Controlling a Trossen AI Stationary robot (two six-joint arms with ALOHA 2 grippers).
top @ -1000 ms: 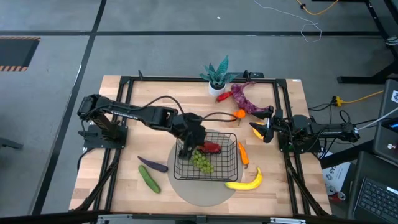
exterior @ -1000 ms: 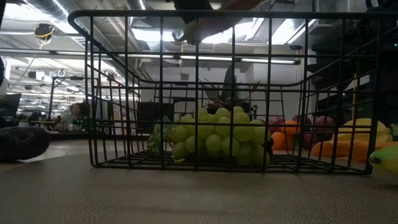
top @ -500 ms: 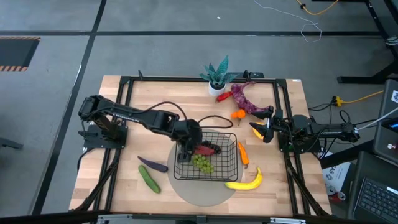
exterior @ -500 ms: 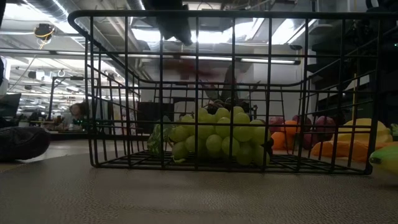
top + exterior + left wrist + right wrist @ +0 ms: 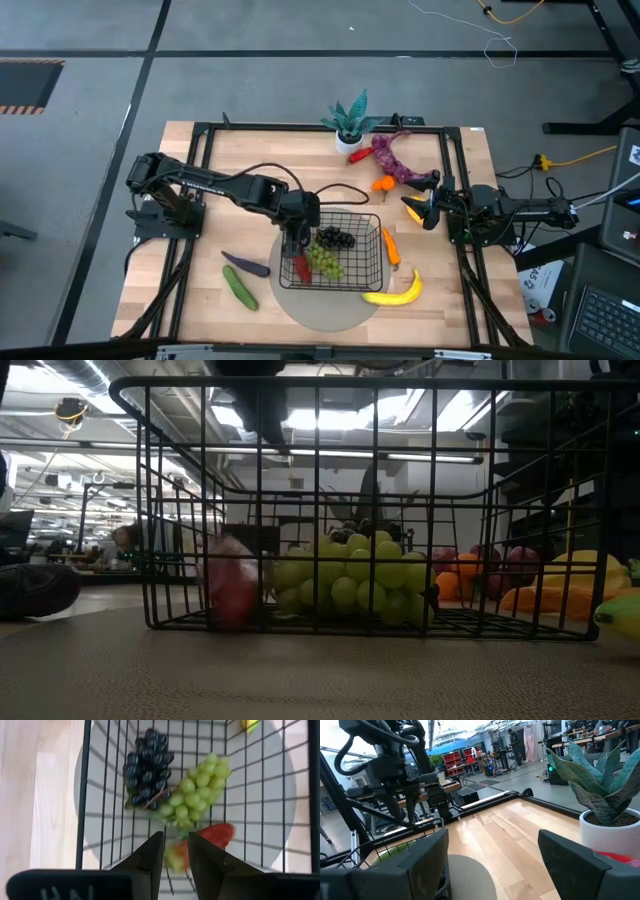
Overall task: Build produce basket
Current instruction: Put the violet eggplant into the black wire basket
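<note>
Left gripper hangs over the basket's left side, fingers narrowly parted, holding nothing. Red pepper lies in the basket below it beside green grapes and dark grapes (basket mid-table, toward the near edge). Right gripper waits open near the right edge.

Left gripper extended to table centre, fingers narrowly parted. Right gripper near right edge, fingers spread.
</note>
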